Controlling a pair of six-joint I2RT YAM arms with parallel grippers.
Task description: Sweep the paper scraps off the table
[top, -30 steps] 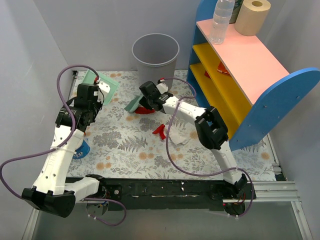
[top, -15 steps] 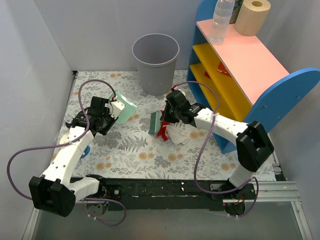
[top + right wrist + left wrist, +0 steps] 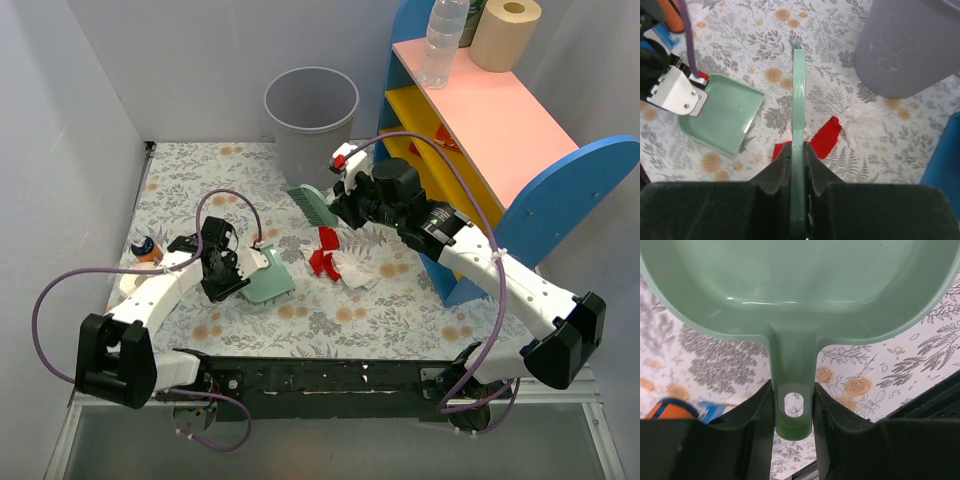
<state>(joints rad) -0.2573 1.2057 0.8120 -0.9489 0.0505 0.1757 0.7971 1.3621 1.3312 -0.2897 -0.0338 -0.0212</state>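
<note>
Our left gripper (image 3: pixel 792 400) has its jaws closed on the handle of the mint-green dustpan (image 3: pixel 272 282). The pan lies low on the floral worktop (image 3: pixel 180 175) in the lower left of the top view, with its open mouth turned toward the right of the frame. We judge it is set there as the catcher, facing the litter and flat enough for pieces to slide in. Our left wrist view shows nothing lying in it.

Our right gripper (image 3: pixel 798 152) has its jaws clamped on the green hand brush (image 3: pixel 312 205), which sits edge-on and centred between the fingers. The brush seems lifted off the worktop, just in front of the grey waste bin (image 3: pixel 311 115) and toward the upper side of the pile.

The paper scraps (image 3: pixel 342 264), red pieces and crumpled white ones, sit in a small cluster at the centre of the top view. They are right of the dustpan and apart from it, near the foot of the blue and yellow shelf (image 3: pixel 470 130).

So we judge the sweep itself is not yet made. The brush needs to come down on the right-hand side of the cluster and draw it across to the pan's lip. Crumpled paper this light may roll past the lip or skip under the bristles, and the pan could slide if pushed, which is likely why we hold it by the handle
</note>
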